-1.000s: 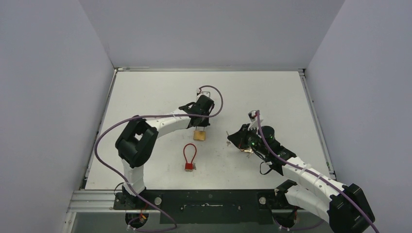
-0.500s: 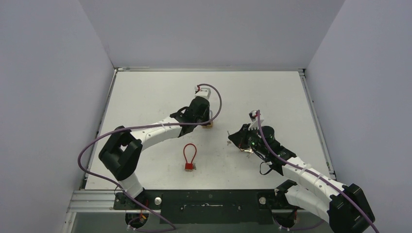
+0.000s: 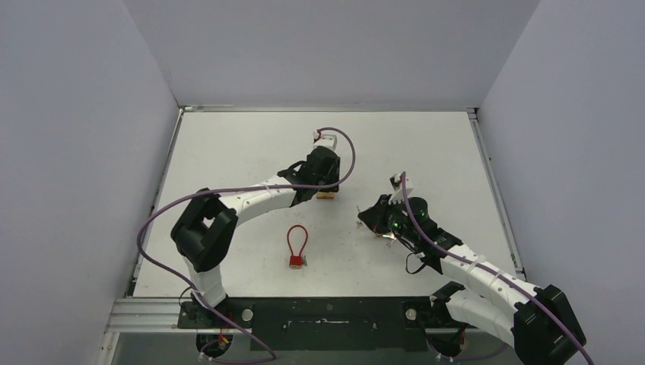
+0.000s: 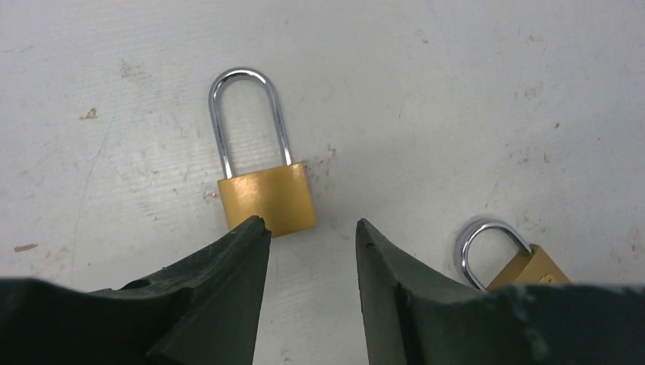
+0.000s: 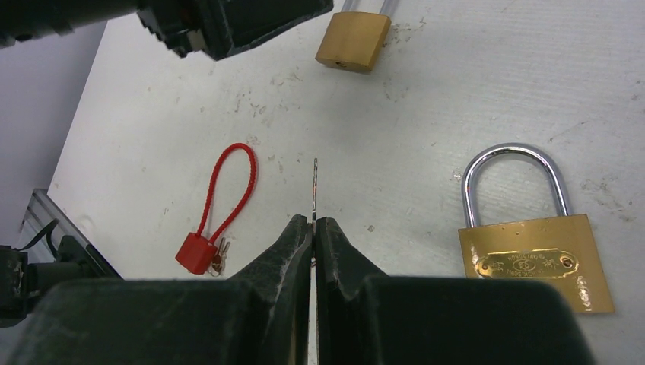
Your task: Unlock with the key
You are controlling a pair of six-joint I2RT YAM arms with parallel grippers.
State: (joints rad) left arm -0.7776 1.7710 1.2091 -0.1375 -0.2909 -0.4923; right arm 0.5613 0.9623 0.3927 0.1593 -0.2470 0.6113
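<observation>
Key (image 5: pixel 315 186): one; pinched edge-on between pressed-together jaws of right gripper (image 5: pixel 314 220), right of counter centre, nearer near edge. Long axis ran from fingertips toward far-left corner, tip leading; bow hidden between fingers. Left gripper (image 4: pixel 312 228): jaws spread, hung over body of long-shackle padlock (image 4: pixel 266 199), shackle pointing away from fingers. Brass padlocks: two counted per wrist view; second padlock (image 4: pixel 525 262) cut off by finger. Red cable lock (image 5: pixel 194 251): one, toward near edge.

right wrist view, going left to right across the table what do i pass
red cable lock → key → brass padlock
</observation>
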